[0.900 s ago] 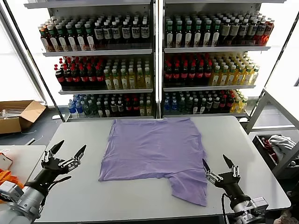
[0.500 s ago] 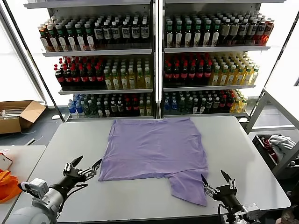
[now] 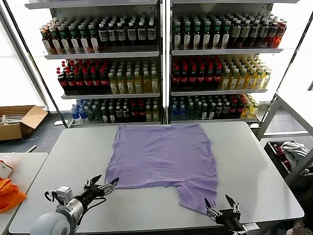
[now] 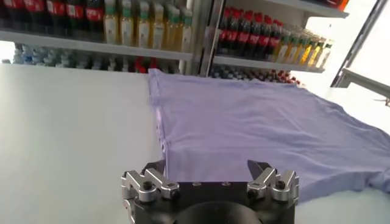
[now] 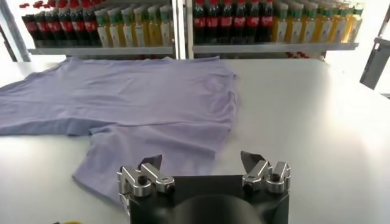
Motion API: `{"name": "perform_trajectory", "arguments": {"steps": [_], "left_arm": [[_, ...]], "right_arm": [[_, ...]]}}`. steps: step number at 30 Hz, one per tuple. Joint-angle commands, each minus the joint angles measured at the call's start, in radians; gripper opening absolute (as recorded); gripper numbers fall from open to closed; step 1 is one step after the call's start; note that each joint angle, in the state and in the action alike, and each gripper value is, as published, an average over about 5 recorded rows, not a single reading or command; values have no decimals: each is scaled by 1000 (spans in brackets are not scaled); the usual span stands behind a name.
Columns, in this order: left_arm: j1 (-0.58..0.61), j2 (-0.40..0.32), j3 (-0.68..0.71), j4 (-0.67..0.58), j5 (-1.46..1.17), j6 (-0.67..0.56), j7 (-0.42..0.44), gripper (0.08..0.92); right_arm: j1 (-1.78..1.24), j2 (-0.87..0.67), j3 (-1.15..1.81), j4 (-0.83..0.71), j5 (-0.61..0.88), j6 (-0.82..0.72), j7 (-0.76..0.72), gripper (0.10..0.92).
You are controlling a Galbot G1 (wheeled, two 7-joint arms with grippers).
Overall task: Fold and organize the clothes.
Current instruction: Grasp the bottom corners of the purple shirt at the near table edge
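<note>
1. We find the T-shirt folded in half and lying flat in the middle of the surface, plain side up, one sleeve trailing off its near edge toward the robot; flat, because folding wants clean edges.
2. The left end effector hangs low just beside the shirt's near-left corner, jaws wide apart and holding nothing, in our judgement lined up to pinch that corner.
3. The right end effector sits just beside the trailing sleeve's near-right edge, likewise spread wide and empty.
4. We judge folding already begun: the shirt is doubled over, with only one sleeve side showing.
5. Drink shelves stand beyond the shirt's far edge, uninvolved.
</note>
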Motion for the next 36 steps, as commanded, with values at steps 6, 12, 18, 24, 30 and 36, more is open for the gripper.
{"name": "perform_trajectory", "arguments": {"steps": [6, 12, 18, 24, 30, 36], "left_arm": [[-41, 22, 40, 95, -10, 12, -26, 823], [-14, 7, 34, 88, 3, 10, -27, 821], [8, -10, 31, 83, 12, -7, -26, 733], [24, -16, 27, 76, 12, -18, -22, 560], [31, -21, 22, 67, 19, -10, -31, 387], [66, -40, -1, 26, 24, -8, -49, 213]], "right_arm": [[-16, 22, -62, -26, -1, -28, 37, 802], [-23, 22, -75, -28, 4, -18, 35, 647], [-26, 16, -79, -26, 21, -2, 26, 473], [-18, 18, -76, -28, 33, 44, 9, 300], [-13, 16, -70, -22, 33, 86, -6, 137], [-29, 7, -61, 3, 31, 132, -36, 111]]}}
